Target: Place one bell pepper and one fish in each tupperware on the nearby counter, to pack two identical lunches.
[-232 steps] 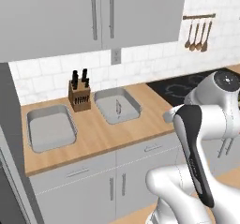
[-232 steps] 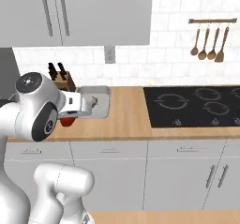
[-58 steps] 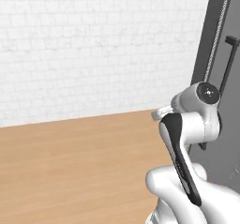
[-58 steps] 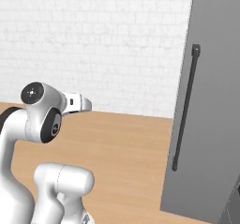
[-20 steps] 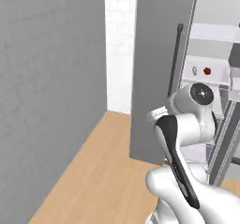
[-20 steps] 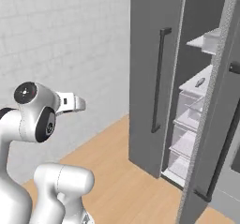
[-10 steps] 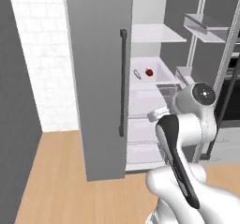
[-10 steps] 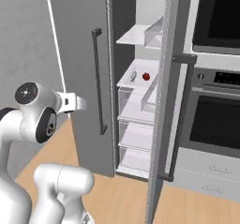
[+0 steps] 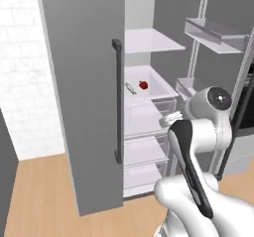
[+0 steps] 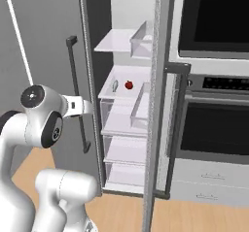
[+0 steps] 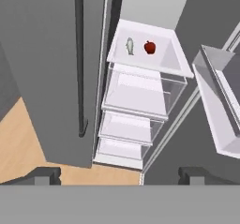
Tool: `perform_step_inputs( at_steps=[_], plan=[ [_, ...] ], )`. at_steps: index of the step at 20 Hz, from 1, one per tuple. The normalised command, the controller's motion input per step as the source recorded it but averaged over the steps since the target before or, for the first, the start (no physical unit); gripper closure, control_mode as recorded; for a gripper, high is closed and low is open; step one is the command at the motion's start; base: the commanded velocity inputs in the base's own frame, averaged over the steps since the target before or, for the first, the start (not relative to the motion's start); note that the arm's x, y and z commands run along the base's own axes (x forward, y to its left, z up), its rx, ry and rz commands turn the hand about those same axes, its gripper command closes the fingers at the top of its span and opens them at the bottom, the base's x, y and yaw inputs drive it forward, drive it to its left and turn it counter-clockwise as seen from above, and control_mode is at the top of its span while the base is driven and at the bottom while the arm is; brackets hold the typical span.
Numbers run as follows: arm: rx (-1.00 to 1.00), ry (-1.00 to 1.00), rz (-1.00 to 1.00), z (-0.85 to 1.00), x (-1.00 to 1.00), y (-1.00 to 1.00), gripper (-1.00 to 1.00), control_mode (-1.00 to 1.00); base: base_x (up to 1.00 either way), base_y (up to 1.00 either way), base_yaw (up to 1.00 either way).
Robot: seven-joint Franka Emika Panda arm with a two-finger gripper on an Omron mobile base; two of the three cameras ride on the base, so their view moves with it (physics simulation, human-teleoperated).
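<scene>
You are facing an open grey refrigerator [image 9: 89, 82] whose white middle shelf [image 11: 164, 63] carries one small glossy red bell pepper [image 11: 150, 47] and one slim pale silvery fish [image 11: 130, 46]. Your jaws [image 11: 120, 175] stand wide apart and hold nothing; their two dark tips sit at the bottom of the hand view. Both items lie well ahead of the jaws, far up the hand view and close to its centre line, the pepper slightly to the right side and the fish just left of it, the two near each other but apart. The fish's long axis runs roughly along your line of approach, front to back on the shelf. Clear drawers [image 11: 140, 94] lie between the jaws and the shelf. The coming move probably calls for a long forward reach above those drawers, aimed at the pepper or fish.
</scene>
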Motion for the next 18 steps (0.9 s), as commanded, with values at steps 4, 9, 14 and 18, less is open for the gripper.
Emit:
perform_step_inputs(
  at_steps=[4, 9, 14, 18],
  plan=[
    [0.00, 0.00, 0.00, 0.00, 0.00, 0.00, -1.00, 1.00, 0.71, 0.86, -0.50],
    [0.00, 0.00, 0.00, 0.00, 0.00, 0.00, -1.00, 1.00, 0.48, 0.27, -0.20],
    [0.00, 0.00, 0.00, 0.00, 0.00, 0.00, -1.00, 1.00, 0.25, -0.44, 0.00],
    [0.00, 0.00, 0.00, 0.00, 0.00, 0.00, -1.00, 1.00, 0.31, -0.26, 0.01]
  ],
)
